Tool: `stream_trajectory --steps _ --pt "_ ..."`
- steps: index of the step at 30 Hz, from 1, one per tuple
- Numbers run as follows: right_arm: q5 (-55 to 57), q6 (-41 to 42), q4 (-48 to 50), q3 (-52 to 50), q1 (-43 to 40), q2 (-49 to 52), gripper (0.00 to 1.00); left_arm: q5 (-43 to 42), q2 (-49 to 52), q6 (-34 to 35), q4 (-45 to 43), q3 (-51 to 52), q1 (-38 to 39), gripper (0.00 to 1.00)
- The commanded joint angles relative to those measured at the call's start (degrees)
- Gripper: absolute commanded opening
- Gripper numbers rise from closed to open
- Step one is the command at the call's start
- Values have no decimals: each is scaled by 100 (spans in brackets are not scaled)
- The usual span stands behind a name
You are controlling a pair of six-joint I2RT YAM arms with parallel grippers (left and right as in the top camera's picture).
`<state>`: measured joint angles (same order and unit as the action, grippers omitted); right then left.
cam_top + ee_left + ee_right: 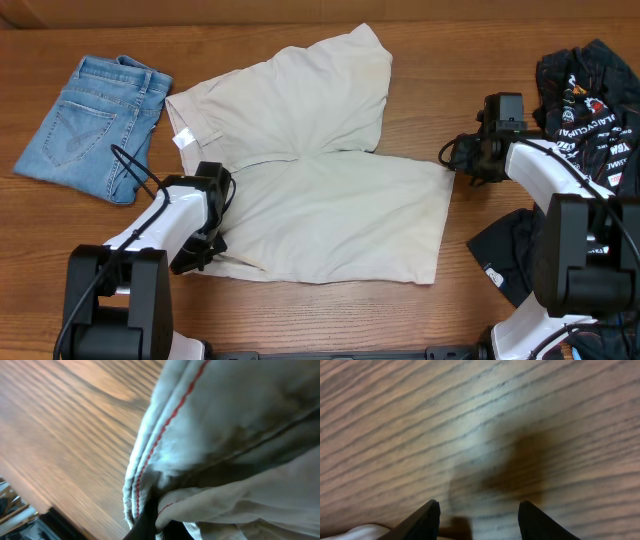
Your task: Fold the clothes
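Observation:
Beige shorts (320, 170) lie spread in the middle of the wooden table, waistband at the left, one leg toward the far side and one toward the near right. My left gripper (205, 245) sits at the shorts' near-left corner and is shut on the beige cloth (210, 460), whose hem with red stitching fills the left wrist view. My right gripper (462, 158) is open and empty just off the near leg's right corner, over bare wood (480, 425). Light-blue denim shorts (95, 125) lie folded at the far left. A black printed jersey (590, 110) lies bunched at the far right.
A dark garment (515, 255) lies at the near right, partly under my right arm. A white label (183, 138) sticks out at the beige waistband. The table's near edge shows in the left wrist view (30, 510).

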<state>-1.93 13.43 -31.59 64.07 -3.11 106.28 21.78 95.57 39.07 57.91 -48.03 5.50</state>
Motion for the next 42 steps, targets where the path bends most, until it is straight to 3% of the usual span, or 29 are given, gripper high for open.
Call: stream_trajectory --steps 1,5,6,7,8,9,10,19,24,32,35,40,42 --pt "-542 -232 0 304 22 -542 54 824 -2 496 107 17 -374 4" --pt "-1226 -691 339 433 85 -743 58 348 -2 573 52 15 -815 11" --pt "-1292 -688 459 439 116 -743 59 278 -2 573 52 15 -876 24" --pt "-1338 -697 584 437 155 -717 59 221 -2 573 50 15 -916 47" --pt "-1416 -754 737 437 219 -658 60 133 -2 570 50 15 -935 78" --pt "-1480 -756 839 437 271 -616 60 101 -2 570 50 15 -933 93" --pt "-1515 -758 933 437 328 -546 61 52 -2 573 46 13 -933 100" --pt "-1639 -776 1878 437 813 280 62 -356 -195 264 623 -1062 -933 100" --pt "-1788 -772 2293 437 1014 750 63 -1193 -444 -55 588 -1823 -911 100" --pt "-2529 -772 3123 437 1294 1351 67 -1432 -461 -105 662 -1989 -678 100" --pt "-2520 -772 3268 437 1375 1360 54 -1432 -461 -140 660 -1989 -592 100" --pt "-2518 -772 3348 437 1427 1360 4 -1432 -461 -146 669 -1989 -579 100" --pt "-2516 -772 3342 439 1425 1355 4 -1429 -461 -184 669 -1989 -579 100"
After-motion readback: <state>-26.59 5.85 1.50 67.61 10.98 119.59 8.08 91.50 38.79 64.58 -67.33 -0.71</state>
